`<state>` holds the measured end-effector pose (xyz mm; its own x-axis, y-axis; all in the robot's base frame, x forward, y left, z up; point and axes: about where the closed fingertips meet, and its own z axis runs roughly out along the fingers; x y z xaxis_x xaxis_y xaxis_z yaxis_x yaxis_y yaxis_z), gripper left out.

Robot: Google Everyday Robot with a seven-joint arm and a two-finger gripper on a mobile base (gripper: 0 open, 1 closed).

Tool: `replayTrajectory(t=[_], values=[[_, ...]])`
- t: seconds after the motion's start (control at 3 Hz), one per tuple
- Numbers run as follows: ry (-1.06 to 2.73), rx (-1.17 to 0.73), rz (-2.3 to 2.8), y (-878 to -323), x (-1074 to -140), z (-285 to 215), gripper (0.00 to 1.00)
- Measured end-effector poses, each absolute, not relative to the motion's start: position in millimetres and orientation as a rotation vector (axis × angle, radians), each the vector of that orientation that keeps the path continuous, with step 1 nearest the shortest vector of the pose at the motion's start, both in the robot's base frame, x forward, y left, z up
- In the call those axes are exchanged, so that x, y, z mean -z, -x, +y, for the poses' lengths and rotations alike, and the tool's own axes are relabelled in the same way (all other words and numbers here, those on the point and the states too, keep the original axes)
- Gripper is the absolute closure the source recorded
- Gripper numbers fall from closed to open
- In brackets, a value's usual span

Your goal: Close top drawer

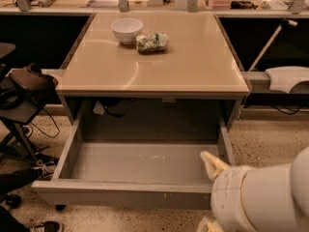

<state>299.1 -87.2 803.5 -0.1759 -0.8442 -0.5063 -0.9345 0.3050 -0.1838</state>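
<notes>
The top drawer [120,193] is a wide grey metal tray pulled far out from under the beige table top. Its inside is bare and its flat front faces me near the bottom of the camera view. My gripper [210,187] is at the lower right, at the drawer's front right corner. One cream finger [212,162] reaches over the front edge into the tray; the other shows only as a tip at the frame's bottom edge. The white arm [263,199] fills the lower right corner and hides the drawer's right end.
A white bowl [126,30] and a crumpled green-and-white bag [151,41] sit on the table top [193,62]. A black chair with a bag [26,86] stands at the left. A white object [287,79] lies on the ledge at the right.
</notes>
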Motion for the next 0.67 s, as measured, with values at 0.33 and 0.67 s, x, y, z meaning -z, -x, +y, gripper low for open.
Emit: replayTrajectory(t=[0.33, 0.67], values=[[1.598, -0.284, 2.121, -272.9, -768.3, -89.7, 0.00], [1.577, -0.260, 2.132, -274.5, -765.4, -86.4, 0.00]])
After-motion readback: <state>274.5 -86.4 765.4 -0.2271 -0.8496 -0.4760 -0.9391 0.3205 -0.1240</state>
